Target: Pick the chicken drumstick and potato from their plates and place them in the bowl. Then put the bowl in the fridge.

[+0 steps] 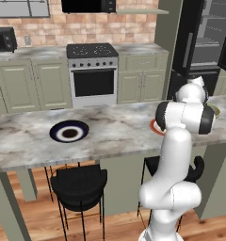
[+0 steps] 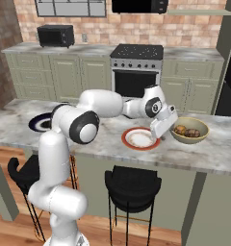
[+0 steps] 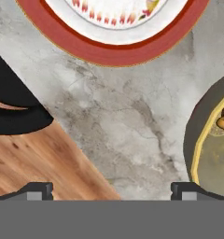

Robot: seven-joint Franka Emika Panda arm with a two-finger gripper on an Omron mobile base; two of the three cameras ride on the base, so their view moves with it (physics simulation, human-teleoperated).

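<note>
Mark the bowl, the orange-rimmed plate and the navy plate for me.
bowl (image 2: 200, 136), right base view, front wall.
orange-rimmed plate (image 2: 127, 143), right base view, left rim.
navy plate (image 1: 69, 133), left base view, dark centre.

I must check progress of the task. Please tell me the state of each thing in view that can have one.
Navy plate: empty, on the counter.
Orange-red plate: empty, on the counter.
Bowl: upright on the counter, holding two brown food pieces.
Fridge: door open, shelves visible.
Oven: door closed.
End effector: open, holding nothing, between the orange-red plate and the bowl.
</note>
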